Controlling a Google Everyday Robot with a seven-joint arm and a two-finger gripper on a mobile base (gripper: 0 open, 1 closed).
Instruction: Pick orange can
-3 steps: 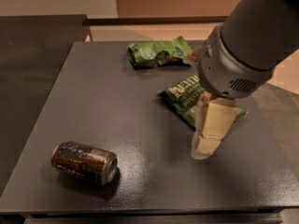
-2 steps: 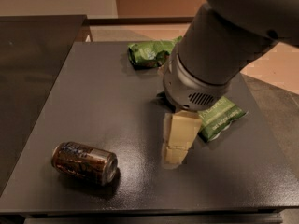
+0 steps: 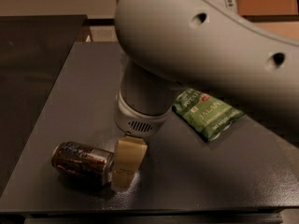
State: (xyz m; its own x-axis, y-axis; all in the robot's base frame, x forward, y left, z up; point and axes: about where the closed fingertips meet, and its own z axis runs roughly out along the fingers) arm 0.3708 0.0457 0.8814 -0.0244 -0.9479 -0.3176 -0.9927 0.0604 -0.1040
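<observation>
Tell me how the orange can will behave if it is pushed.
The orange can lies on its side on the dark table, so it likely rolls. Its shiny metal skin may slip. The gripper hangs above the table beside one end.

**Can front left, gripper at its right end**

Table (image 3: 210, 185) fills most of the view. Can (image 3: 83, 162) lies on its side on the table near the front-left corner, long axis running left to right. Gripper (image 3: 127, 164) hangs from above just beside the can's right end, tip still above the tabletop; contact with the can cannot be told. Arm (image 3: 196, 45) rises behind the gripper and runs up and right across the top of the view. Snack bag (image 3: 208, 115) lies flat on the table, right of and behind the gripper, well apart from the can, its back edge hidden under the arm. A second surface (image 3: 32, 69) stands left of the table.
</observation>
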